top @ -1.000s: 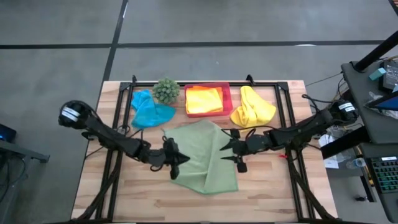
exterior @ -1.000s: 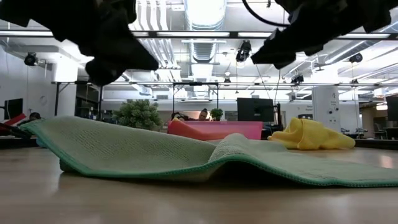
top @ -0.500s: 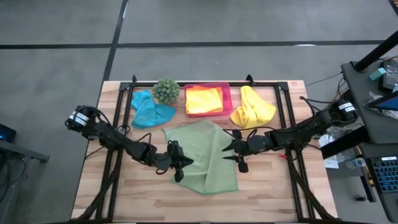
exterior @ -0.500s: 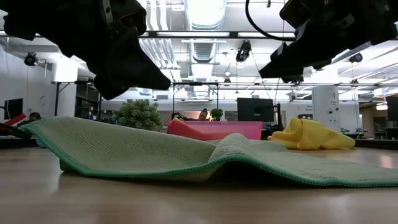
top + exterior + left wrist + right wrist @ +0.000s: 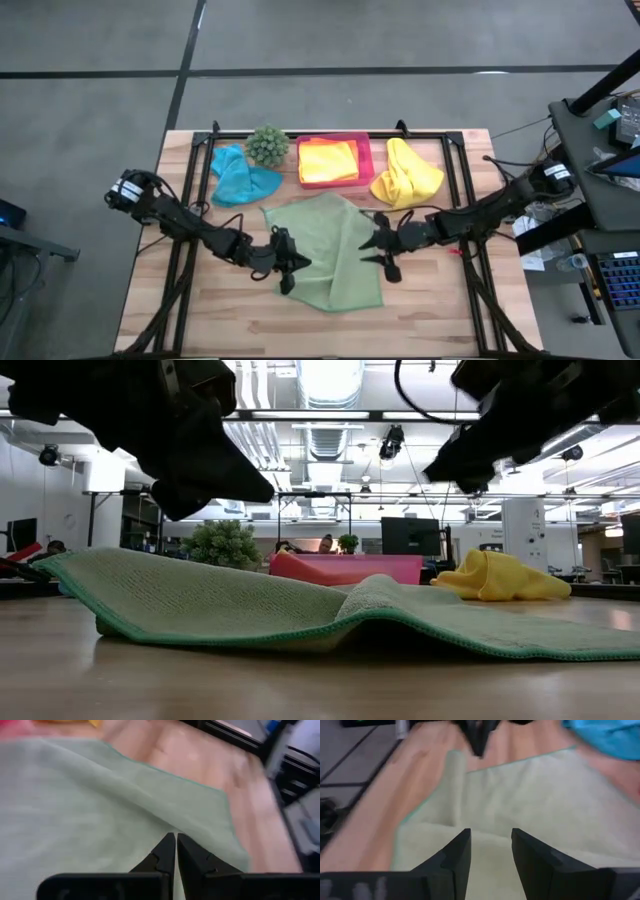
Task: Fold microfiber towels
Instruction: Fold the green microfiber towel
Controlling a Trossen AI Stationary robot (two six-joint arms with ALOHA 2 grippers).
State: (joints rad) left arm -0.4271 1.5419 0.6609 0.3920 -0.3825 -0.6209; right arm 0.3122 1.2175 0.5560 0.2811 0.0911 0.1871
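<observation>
A light green towel [image 5: 325, 250] lies spread in the middle of the table, with a raised wrinkle [image 5: 385, 598] running across it. My left gripper [image 5: 293, 268] is shut and hovers over the towel's left part; the low view shows its tip [image 5: 255, 488] clear above the cloth. My right gripper [image 5: 378, 250] stands open above the towel's right edge, also clear of it [image 5: 455, 468]. The left wrist view shows the shut fingertips [image 5: 176, 836] over green cloth. In the right wrist view the two fingers [image 5: 490, 832] stand apart above the towel.
At the far side lie a crumpled teal towel [image 5: 240, 178], a spiky green plant [image 5: 267, 146], a pink tray [image 5: 366, 160] holding a folded yellow-orange towel [image 5: 328, 160], and a crumpled yellow towel [image 5: 405, 175]. Bare wood lies along the near edge [image 5: 300, 335].
My left gripper has come a little down and toward the table's right, farther over the green towel, staying shut. My right gripper has rolled slightly about its own line. The towel has not moved.
</observation>
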